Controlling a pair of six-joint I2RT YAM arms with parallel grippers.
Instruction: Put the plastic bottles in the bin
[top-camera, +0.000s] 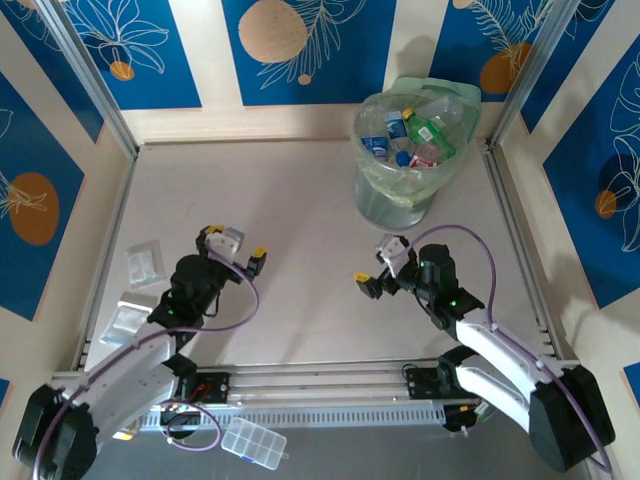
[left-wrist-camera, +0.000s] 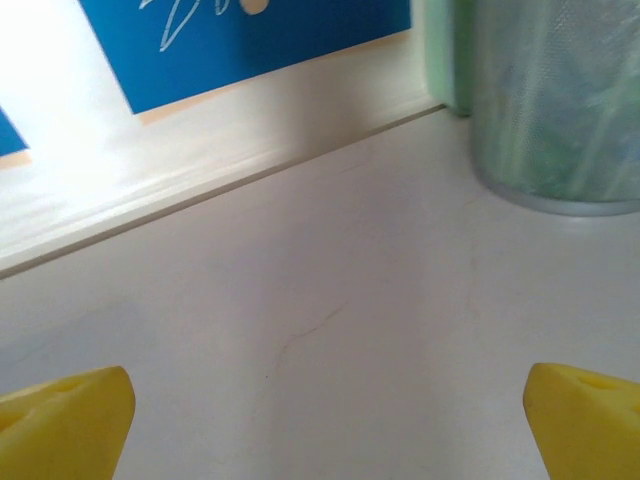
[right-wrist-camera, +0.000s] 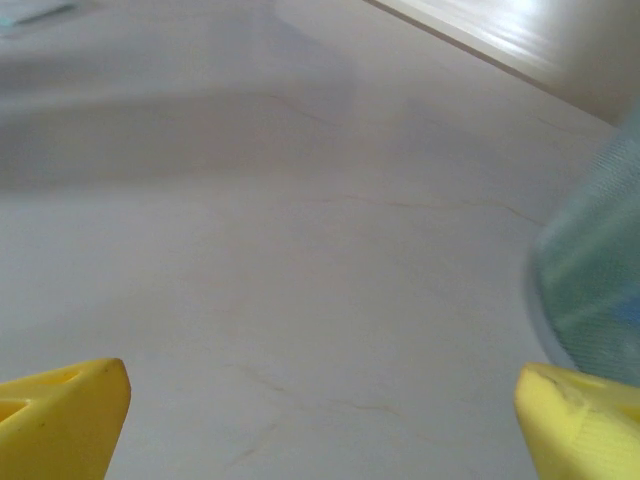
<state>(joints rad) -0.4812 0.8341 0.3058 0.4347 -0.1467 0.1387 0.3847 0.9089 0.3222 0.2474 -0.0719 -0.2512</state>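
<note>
Table (top-camera: 310, 200) of pale stone look, blue-and-cream walls (top-camera: 300, 40) on three sides.
Left claw (top-camera: 236, 241) and right claw (top-camera: 371, 266) hang over the top, both released, fingers spread wide. Bin (top-camera: 385, 200) stands well beyond the right claw, against the far wall, heaped with bottles (top-camera: 410, 130). Clear box (top-camera: 254, 443) lies behind the left claw at the near edge; flat clear packets (top-camera: 143, 262) lie to that claw's left.
</note>
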